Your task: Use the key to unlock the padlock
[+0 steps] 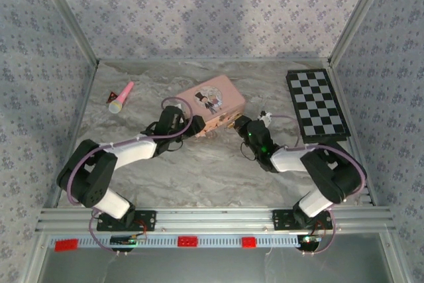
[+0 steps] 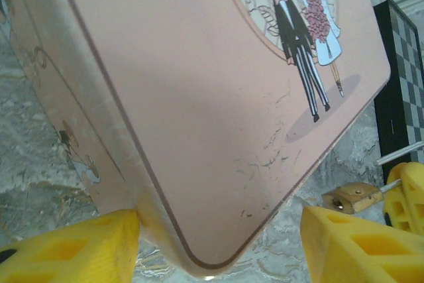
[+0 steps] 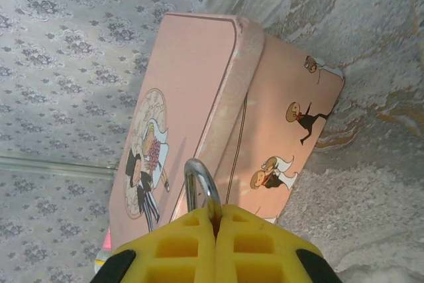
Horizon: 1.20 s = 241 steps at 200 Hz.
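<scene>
- Left gripper (image 2: 218, 222): spread wide, yellow fingers (image 2: 73, 246) set either side of the near corner of the tin. One finger touching its side wall, the other apart from it.
- Pink rectangular metal tin (image 2: 199, 97), cartoon couple printed on the lid: directly ahead of both grippers, between them. Lid down; contents hidden.
- Small brass-gold padlock (image 2: 351, 198): just beyond the left gripper's free finger, beside the tin's corner, at the tips of the right gripper.
- Right gripper (image 3: 215, 213): pressed closed on the padlock's thin silver shackle (image 3: 211, 191), loop projecting past the fingertips.
- Pink-and-yellow toy microphone (image 1: 121, 97): well apart, far to the left of the left gripper.
- Black-and-white chequered board (image 1: 317, 105): near the right gripper, on its right.
- Grey marbled table (image 1: 199, 170): beneath everything listed.
</scene>
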Each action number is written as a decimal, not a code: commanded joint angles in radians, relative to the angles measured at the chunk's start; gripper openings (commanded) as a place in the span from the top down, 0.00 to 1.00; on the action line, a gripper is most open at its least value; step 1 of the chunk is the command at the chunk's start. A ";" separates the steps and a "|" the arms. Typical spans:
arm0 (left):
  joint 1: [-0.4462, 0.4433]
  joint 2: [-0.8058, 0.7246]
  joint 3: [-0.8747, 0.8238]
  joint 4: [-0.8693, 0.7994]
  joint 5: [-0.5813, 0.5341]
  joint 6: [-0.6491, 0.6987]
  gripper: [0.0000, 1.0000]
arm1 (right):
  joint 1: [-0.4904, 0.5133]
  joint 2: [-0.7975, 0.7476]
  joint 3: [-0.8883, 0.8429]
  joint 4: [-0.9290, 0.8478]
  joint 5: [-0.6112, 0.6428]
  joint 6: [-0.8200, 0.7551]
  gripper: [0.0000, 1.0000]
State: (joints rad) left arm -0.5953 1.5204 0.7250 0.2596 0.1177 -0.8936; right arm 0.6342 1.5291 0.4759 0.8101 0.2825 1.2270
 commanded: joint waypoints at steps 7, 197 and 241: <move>0.015 -0.036 0.026 -0.051 0.016 0.073 0.34 | -0.022 -0.064 -0.036 -0.083 0.018 -0.081 1.00; 0.132 -0.927 -0.430 -0.380 -0.010 0.442 0.25 | -0.027 -0.484 0.090 -1.122 -0.303 -0.591 1.00; 0.132 -0.985 -0.475 -0.338 -0.007 0.444 0.25 | -0.004 -0.375 0.094 -1.111 -0.292 -0.561 1.00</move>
State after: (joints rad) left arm -0.4709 0.5652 0.2714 -0.0925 0.1181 -0.4736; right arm 0.6147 1.1011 0.5476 -0.2691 -0.0132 0.6575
